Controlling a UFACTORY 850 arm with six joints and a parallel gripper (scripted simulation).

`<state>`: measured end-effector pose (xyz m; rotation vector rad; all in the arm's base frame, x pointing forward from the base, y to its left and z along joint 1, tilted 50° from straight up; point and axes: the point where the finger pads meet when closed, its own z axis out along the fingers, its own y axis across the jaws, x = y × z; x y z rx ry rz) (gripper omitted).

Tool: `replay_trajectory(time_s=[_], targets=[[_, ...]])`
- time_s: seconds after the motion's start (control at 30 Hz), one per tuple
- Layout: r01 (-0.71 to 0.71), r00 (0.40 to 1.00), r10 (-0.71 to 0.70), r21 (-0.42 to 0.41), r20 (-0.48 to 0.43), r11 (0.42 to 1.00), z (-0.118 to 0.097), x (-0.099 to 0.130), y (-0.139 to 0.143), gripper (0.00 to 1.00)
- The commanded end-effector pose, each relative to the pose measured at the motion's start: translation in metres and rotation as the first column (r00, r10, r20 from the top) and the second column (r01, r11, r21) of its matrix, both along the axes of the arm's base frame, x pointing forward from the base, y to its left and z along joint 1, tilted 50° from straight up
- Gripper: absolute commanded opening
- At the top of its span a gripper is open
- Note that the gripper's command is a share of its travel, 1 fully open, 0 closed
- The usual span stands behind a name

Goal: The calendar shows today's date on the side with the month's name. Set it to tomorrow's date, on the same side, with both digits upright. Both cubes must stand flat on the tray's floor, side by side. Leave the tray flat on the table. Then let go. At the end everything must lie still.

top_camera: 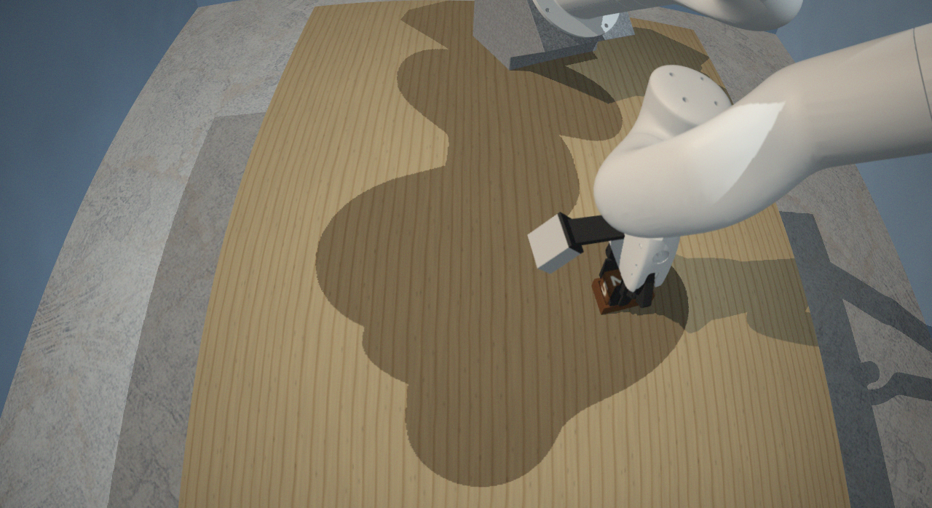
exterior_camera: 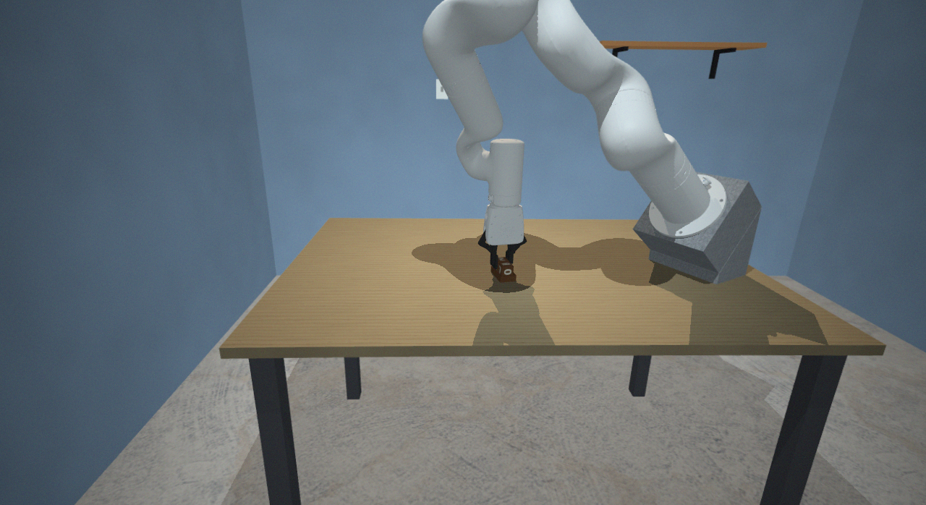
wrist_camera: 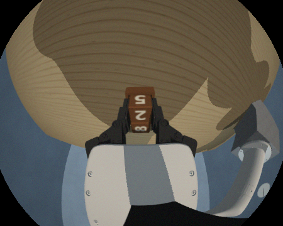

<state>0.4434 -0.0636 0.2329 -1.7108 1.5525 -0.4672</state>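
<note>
A small reddish-brown calendar tray (top_camera: pixel 612 308) (exterior_camera: pixel 507 279) (wrist_camera: pixel 139 91) lies on the table. My gripper (top_camera: pixel 629 289) (exterior_camera: pixel 502 263) (wrist_camera: pixel 140 105) points down over it, shut on a brown cube (top_camera: pixel 614 281) (wrist_camera: pixel 140 115) that shows a white 2 on top, with a finger on each side. A face with a 5 is toward the wrist camera. Behind that cube, an upper face (wrist_camera: pixel 140 128) with an 8 shows foreshortened. A face (exterior_camera: pixel 507 271) with a 0 shows at the tray's near end in the exterior view. The fingers hide the cubes' sides, and the month's name is not readable.
The tray stands on the wooden table (top_camera: pixel 293 375) (exterior_camera: pixel 362 307) (wrist_camera: pixel 116 37). The grey robot base (top_camera: pixel 502 29) (exterior_camera: pixel 725 236) (wrist_camera: pixel 258 125) stands at the table's edge. The wrist camera housing (top_camera: pixel 553 243) juts out beside the gripper. A wall shelf (exterior_camera: pixel 679 45) is far behind.
</note>
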Motion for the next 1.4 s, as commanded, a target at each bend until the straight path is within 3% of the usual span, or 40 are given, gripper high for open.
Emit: replay_trajectory(time_s=[0.0,1.07,1.37], targets=[[0.000,1.000,0.000,0.000,0.001,1.000,0.0003,0.0001,-0.0002,0.29],[0.000,1.000,0.000,0.000,0.001,1.000,0.0003,0.0001,-0.0002,0.29],[0.000,1.000,0.000,0.000,0.001,1.000,0.0003,0.0001,-0.0002,0.41]])
